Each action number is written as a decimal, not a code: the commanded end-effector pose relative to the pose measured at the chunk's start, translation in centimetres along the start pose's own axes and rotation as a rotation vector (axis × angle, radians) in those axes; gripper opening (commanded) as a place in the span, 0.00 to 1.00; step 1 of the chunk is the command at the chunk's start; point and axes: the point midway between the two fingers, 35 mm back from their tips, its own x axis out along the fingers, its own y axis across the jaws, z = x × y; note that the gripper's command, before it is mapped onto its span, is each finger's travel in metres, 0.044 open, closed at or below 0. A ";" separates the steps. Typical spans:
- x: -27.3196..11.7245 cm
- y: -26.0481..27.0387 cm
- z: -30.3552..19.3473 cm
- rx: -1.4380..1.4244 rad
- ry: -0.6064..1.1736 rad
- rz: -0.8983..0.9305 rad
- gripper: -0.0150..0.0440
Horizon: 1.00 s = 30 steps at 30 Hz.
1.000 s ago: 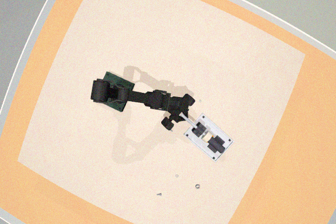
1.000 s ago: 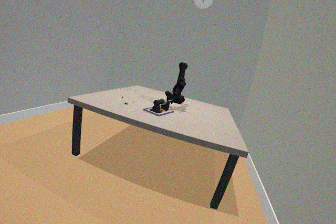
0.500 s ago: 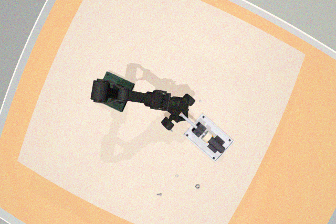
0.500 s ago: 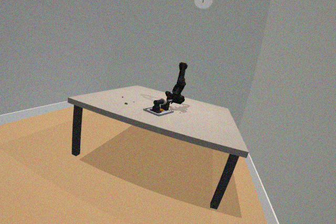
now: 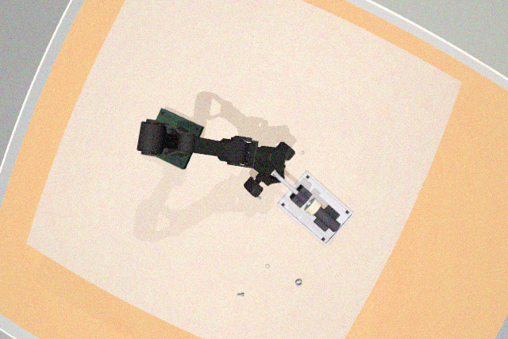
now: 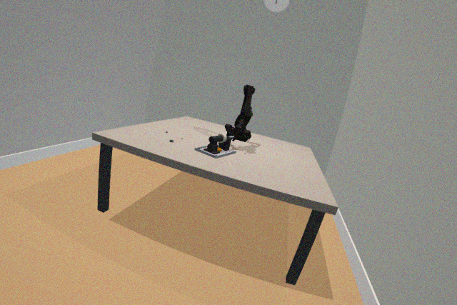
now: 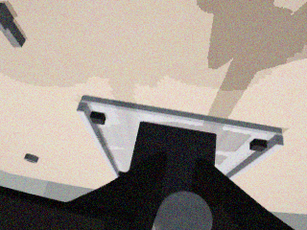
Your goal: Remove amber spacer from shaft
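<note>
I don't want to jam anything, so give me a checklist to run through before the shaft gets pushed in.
1. End effector shut on the shaft: ok.
2. Amber spacer off the shaft: ok, it lies low, below the shaft line.
3. Pale spacer up at shaft height, not dropped: ok.
4. Amber spacer clear of the plate: not ok, it appears to be over or on it.
5. Shaft tip lined up with the housing bore: cannot tell, the tip is hidden.
</note>
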 end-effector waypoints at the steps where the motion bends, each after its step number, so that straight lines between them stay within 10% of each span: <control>1: 0.0 0.0 -0.5 0.007 0.013 -0.001 0.25; 30: -0.1 0.0 -0.3 0.007 0.013 -0.001 0.25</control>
